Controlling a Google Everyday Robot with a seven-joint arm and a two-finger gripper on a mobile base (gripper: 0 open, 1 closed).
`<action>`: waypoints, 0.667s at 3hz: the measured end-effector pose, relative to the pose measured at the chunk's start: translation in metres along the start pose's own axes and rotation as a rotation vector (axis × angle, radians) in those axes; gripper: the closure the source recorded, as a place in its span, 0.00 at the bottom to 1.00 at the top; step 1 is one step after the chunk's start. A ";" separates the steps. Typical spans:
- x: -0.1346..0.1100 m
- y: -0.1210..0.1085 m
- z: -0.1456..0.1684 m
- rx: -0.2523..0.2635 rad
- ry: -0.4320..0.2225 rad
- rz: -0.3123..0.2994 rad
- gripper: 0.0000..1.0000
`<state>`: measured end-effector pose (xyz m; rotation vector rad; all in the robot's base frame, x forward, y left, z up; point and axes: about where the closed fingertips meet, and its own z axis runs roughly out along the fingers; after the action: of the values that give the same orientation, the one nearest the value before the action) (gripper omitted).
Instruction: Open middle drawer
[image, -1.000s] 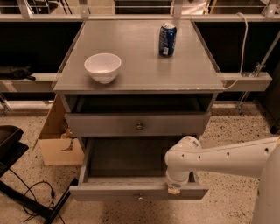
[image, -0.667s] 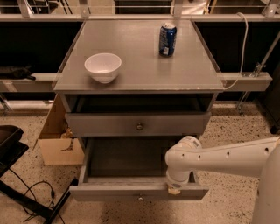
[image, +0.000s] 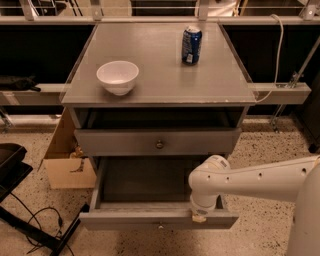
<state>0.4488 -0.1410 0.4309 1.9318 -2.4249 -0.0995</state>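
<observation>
Grey wooden cabinet (image: 160, 80), flat matte top. On it, a round white bowl (image: 118, 76) and an upright blue soda can (image: 191, 45), well apart. Below the top's dark recess, the middle drawer (image: 120, 142): flat grey front, small round metal knob (image: 159, 144) at centre. Beneath, the bottom drawer (image: 140, 219) pulled far out, dark grey inside. Smooth, rounded white arm (image: 260, 177) reaching in from the right. Gripper (image: 199, 216) pointing down at the bottom drawer's front edge, right side. Open or closed: cannot tell.

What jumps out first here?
The middle drawer stands pulled far out, low in view, with the white arm's tool pointing down at the right of its front edge. Next come the white bowl and blue can on the cabinet top.
</observation>
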 end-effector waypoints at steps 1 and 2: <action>-0.001 0.000 0.000 0.000 0.000 0.000 1.00; -0.001 0.001 -0.001 -0.012 0.001 0.001 1.00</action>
<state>0.4486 -0.1395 0.4319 1.9253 -2.4186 -0.1122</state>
